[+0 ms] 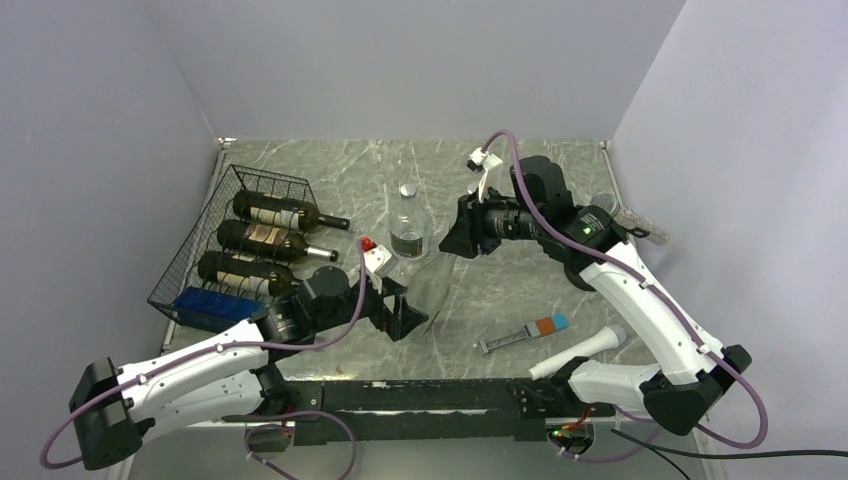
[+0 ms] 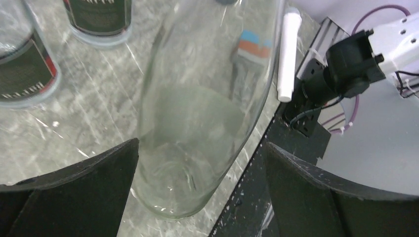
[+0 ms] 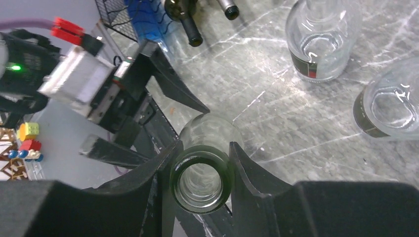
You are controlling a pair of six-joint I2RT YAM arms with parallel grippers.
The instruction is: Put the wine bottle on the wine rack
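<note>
Right wrist view: the right gripper pinches the neck of the wine bottle just under its open mouth, one finger on each side.
Left gripper: the left gripper is spread wide, with its fingers on either side of the bottle's base and seemingly not touching the glass.
Wine bottle: clear, empty and tilted, to the right of the wine rack, near it but apart. Whether its base rests on the surface I cannot tell.
Step in hand: likely a two-arm carry, with the neck gripped and the base not yet gripped.
Next move: probably close the left gripper on the base, lay the bottle level, then carry it to the rack's nearest slot, which looks free of bottles.
Rack contents: three dark bottles lie side by side with their necks pointing right, and a blue item lies in the nearest slot.
Right of the rack: a capped clear bottle stands upright. Its contents cannot be made out.
</note>
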